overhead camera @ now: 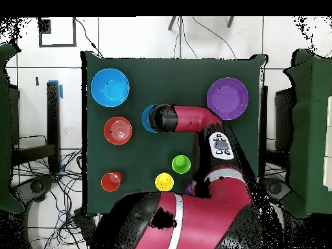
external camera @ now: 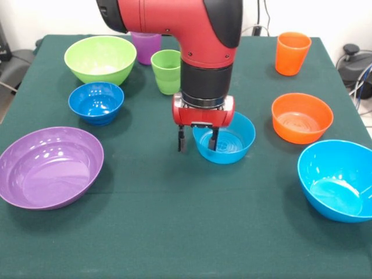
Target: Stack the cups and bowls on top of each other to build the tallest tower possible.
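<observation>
green table (external camera: 174, 232), pincer (external camera: 197, 139) straddling small light blue bowl's (external camera: 232, 145) rim

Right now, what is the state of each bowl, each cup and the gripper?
gripper: open, straddling the small light blue bowl's rim
small light blue bowl: upright, empty
purple bowl: upright, empty
lime green bowl: upright
orange cup: upright, unstacked
green cup: upright, unstacked

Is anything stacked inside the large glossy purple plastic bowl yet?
No: in the front view the large purple bowl is empty and stands alone, while the gripper hangs open at the small light blue bowl.
</observation>
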